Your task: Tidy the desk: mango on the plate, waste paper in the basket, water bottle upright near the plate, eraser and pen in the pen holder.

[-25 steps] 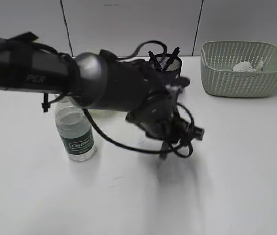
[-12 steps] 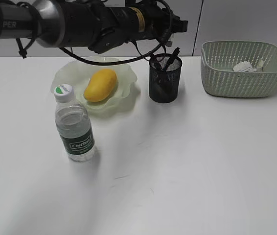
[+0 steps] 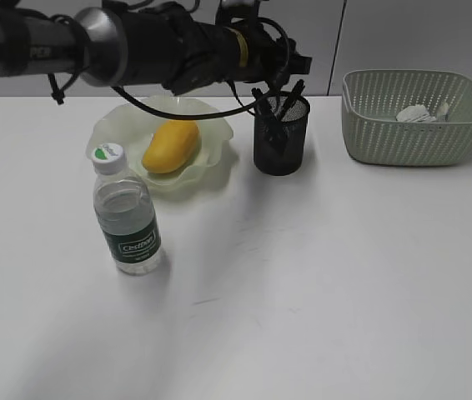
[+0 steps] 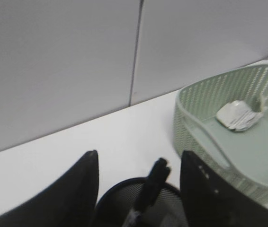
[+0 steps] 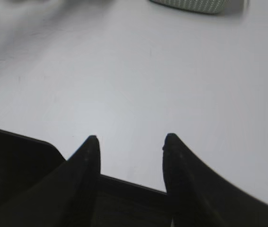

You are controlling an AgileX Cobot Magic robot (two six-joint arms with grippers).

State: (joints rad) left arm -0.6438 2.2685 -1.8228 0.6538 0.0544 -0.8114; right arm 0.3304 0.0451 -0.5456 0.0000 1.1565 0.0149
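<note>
A broad stretch of the plain white desk (image 3: 319, 308) is seen bare in the foreground, with open room from the near edge up to the objects. In the right wrist view, the right gripper (image 5: 130, 142) is shown high over the desk's near edge, its dark fingers spread apart with nothing between them.

Nearest of the objects, the small clear plastic water bottle (image 3: 126, 212) with a dark green label and white-green cap is stood upright at left, just in front of the translucent pale-green plate (image 3: 211, 125) with a ruffled rim. The smooth yellow-orange mango (image 3: 170, 145) is laid on that plate. Just right of the plate, apart from its rim, the black metal-mesh pen holder (image 3: 280, 142) is placed, with a dark pen (image 4: 149, 187) leaning inside; whether an eraser is in it cannot be told.

Further back at right, near the desk's far edge, the pale sage-green woven-pattern plastic basket (image 3: 386, 137) is set well apart from the holder, and the crumpled white waste paper (image 3: 415, 113) is lodged inside it.

The left gripper (image 4: 138, 158) is held just above the holder's rim, jaws parted and gripping nothing.
</note>
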